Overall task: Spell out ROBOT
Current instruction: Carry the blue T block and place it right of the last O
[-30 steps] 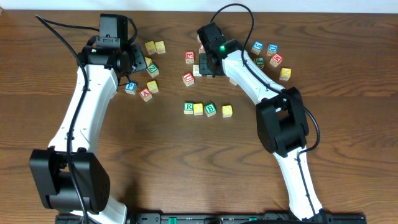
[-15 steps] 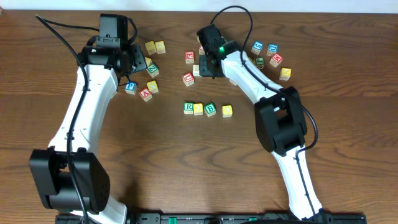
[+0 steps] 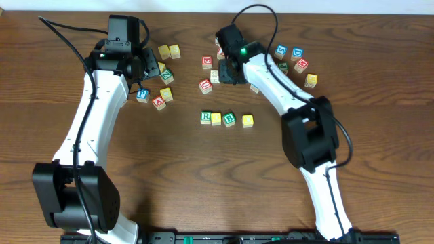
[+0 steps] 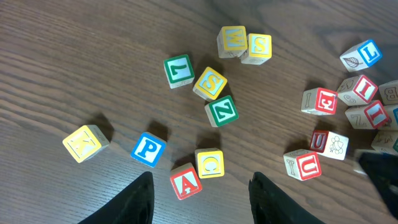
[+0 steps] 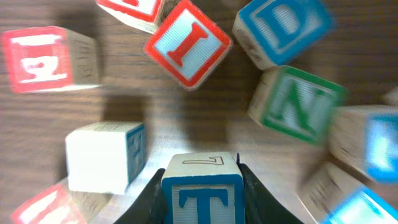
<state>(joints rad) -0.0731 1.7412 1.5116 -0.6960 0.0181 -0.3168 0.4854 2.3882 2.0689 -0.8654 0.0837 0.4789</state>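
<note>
A row of cubes lies mid-table: green R (image 3: 205, 116), a yellow-topped cube (image 3: 216, 119), green B (image 3: 229, 119), then a gap and a second yellow-topped cube (image 3: 247, 120). My right gripper (image 3: 229, 73) is behind the row, among loose cubes. In the right wrist view it (image 5: 202, 194) is shut on the blue T cube (image 5: 202, 190), held just above the wood. My left gripper (image 3: 146, 68) hovers at the back left. In the left wrist view it (image 4: 202, 202) is open and empty, with a red A cube (image 4: 186, 181) between its fingers' line.
Around the held cube are a white cube (image 5: 102, 155), a red I (image 5: 188, 43), a green N (image 5: 295, 102) and a blue D (image 5: 280, 28). Loose cubes cluster at the back right (image 3: 291, 57) and under the left gripper (image 3: 163, 91).
The right arm has shifted very slightly to the right, and has just closed on the T cube. The left arm and the row have not moved.
</note>
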